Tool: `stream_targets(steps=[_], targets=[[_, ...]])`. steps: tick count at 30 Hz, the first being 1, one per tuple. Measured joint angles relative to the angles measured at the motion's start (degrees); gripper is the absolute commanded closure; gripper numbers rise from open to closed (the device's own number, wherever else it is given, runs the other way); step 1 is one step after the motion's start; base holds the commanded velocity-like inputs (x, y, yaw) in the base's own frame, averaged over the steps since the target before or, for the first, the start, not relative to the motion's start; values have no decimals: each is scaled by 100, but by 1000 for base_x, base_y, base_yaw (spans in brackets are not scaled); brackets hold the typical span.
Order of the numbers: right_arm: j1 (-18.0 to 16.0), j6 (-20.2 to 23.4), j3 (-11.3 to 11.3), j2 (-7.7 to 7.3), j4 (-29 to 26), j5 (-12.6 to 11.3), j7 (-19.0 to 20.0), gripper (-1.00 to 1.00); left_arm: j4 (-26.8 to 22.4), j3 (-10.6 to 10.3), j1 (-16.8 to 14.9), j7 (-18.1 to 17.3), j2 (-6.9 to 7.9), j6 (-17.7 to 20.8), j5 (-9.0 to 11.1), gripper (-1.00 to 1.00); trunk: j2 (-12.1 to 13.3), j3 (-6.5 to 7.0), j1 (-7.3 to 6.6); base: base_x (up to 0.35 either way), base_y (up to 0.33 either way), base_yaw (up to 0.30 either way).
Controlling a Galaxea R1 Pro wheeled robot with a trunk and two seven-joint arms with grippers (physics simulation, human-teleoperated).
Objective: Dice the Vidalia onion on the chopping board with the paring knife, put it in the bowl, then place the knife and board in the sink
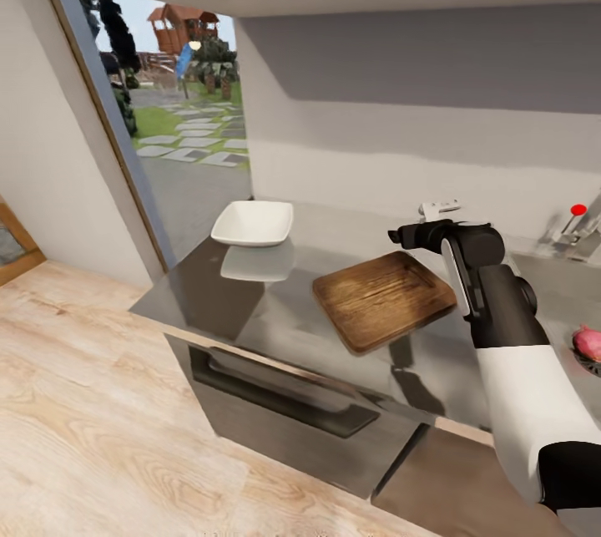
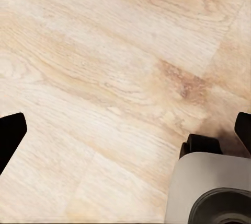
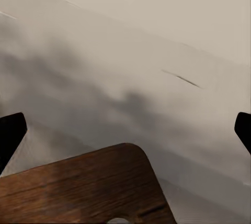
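The brown chopping board (image 1: 384, 299) lies on the grey countertop (image 1: 267, 311), back from the front edge. My right gripper (image 1: 407, 235) hovers open just above the board's far corner. The right wrist view has its fingertips (image 3: 10, 130) wide apart over the board's rounded corner (image 3: 78, 192) and bare steel. The white bowl (image 1: 252, 223) stands at the counter's left end. The pinkish Vidalia onion (image 1: 588, 342) rests in the sink (image 1: 558, 311) at the right edge. My left gripper (image 2: 125, 130) hangs open above the wooden floor. The paring knife is out of view.
The tap with its red knob (image 1: 578, 209) stands by the back wall. Dark cabinets with a bar handle (image 1: 284, 391) sit under the counter. A glass door (image 1: 167, 119) opens to a garden on the left.
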Motion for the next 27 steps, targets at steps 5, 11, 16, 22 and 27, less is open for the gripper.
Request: stream_targets(steps=[5, 11, 16, 22, 27], targets=[[1, 4, 0, -2, -1, 3, 1, -100, -1, -4, 0, 0, -3, 2, 0, -100, 0, -10, 1, -206, -211, 147], [1, 5, -1, -1, -2, -2, 5, -100, -1, -3, 0, 6, -4, 12, 0, -100, 0, -12, 0, -148, -250, 17], [1, 6, 5, -1, -2, -3, 6, -100, -1, 3, 0, 9, -4, 12, 0, -100, 0, -12, -3, 116, -261, 1], [1, 4, 8, -2, -2, -3, 8, -100, -2, 6, 0, 7, -4, 9, 0, -100, 0, -12, -2, 112, -136, 0], [2, 99, 11, 3, -2, -11, 8, -100, -2, 7, 0, 7, -4, 5, 0, -100, 0, -12, -1, 15, -19, 0]])
